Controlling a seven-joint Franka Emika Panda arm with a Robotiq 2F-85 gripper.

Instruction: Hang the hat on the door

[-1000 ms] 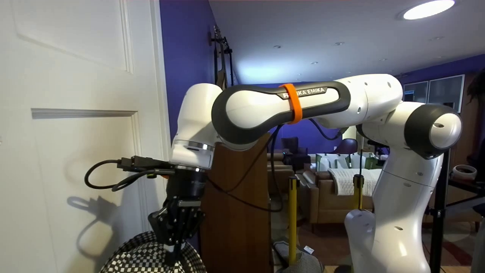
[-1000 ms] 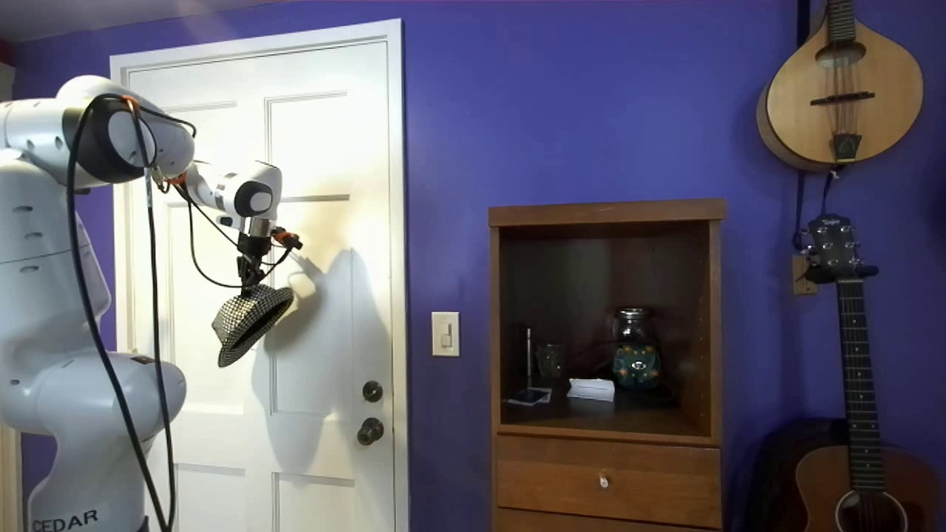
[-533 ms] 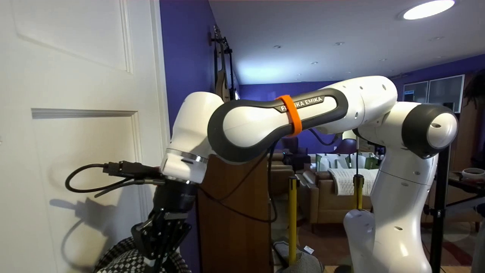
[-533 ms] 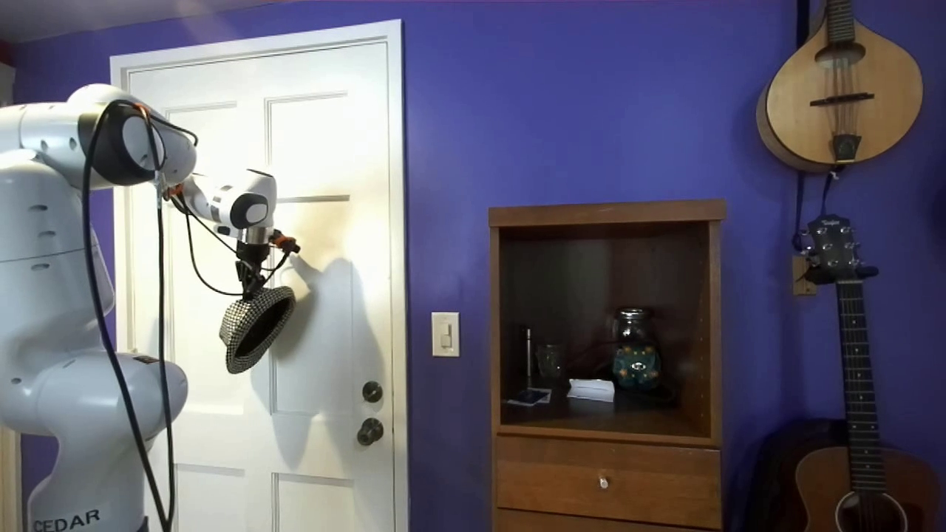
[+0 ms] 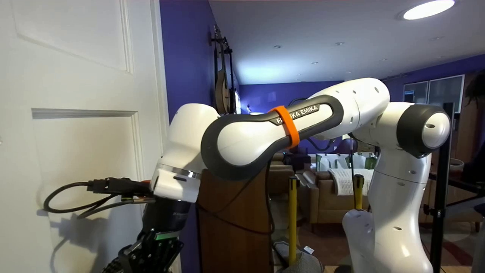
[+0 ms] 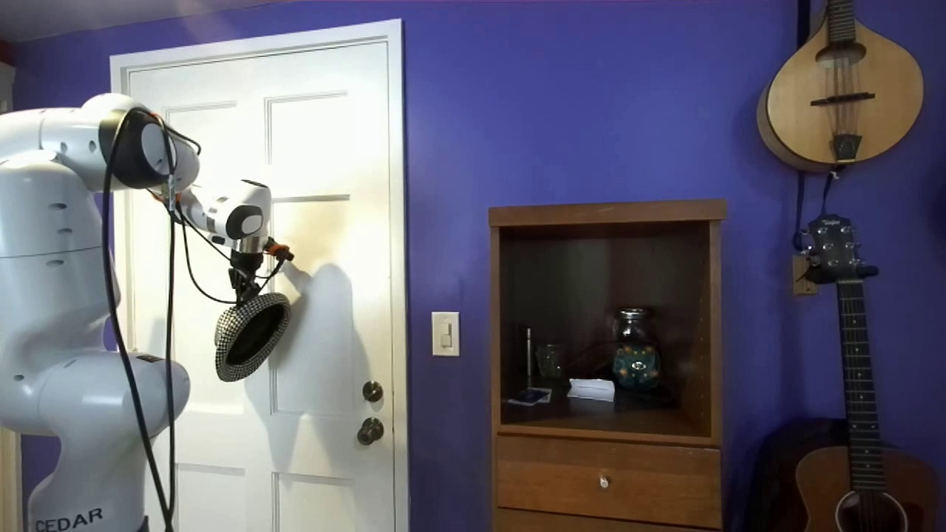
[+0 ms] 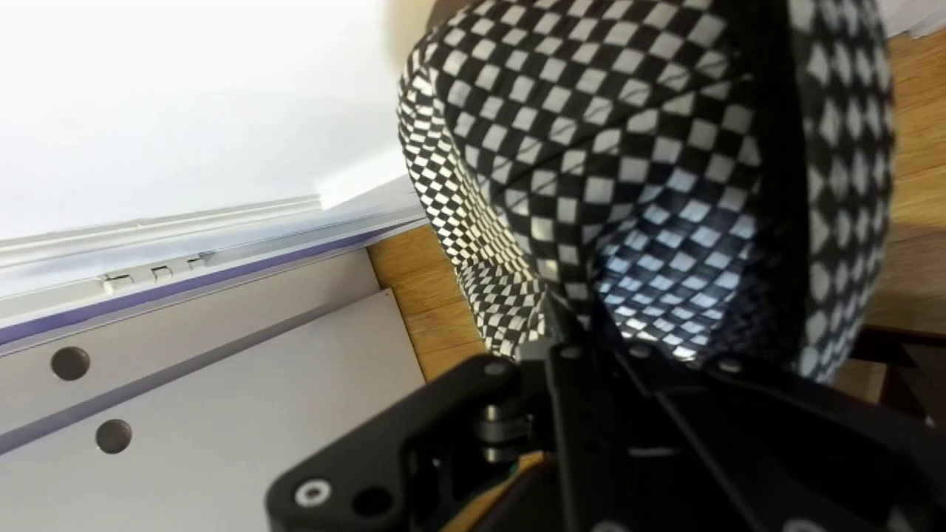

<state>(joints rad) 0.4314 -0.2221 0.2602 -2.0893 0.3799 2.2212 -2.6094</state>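
The black-and-white checkered hat (image 6: 230,329) hangs tilted below my gripper (image 6: 244,297) in an exterior view, its dark hollow side turned to that camera. My gripper is shut on a pinched fold of its cloth; the wrist view shows the fingers (image 7: 565,314) closed around this fold and the hat (image 7: 584,81) filling the upper right. Only a sliver of the hat (image 5: 112,266) shows at the bottom of an exterior view. The white panelled door (image 6: 318,159) stands behind it, with a shadow cast to the hat's right. Whether hat and door touch, I cannot tell.
A knob (image 6: 369,431) and a lock (image 6: 372,391) sit at the door's right edge, low. Right of the door are a light switch (image 6: 446,334), a brown cabinet (image 6: 606,212) and a guitar (image 6: 857,369). Black cables (image 6: 112,310) hang along the arm.
The arm has come down, and in an exterior view it has also shifted left toward the door. The hat has sunk with it and turned, showing more of its inside. The grip is unchanged.
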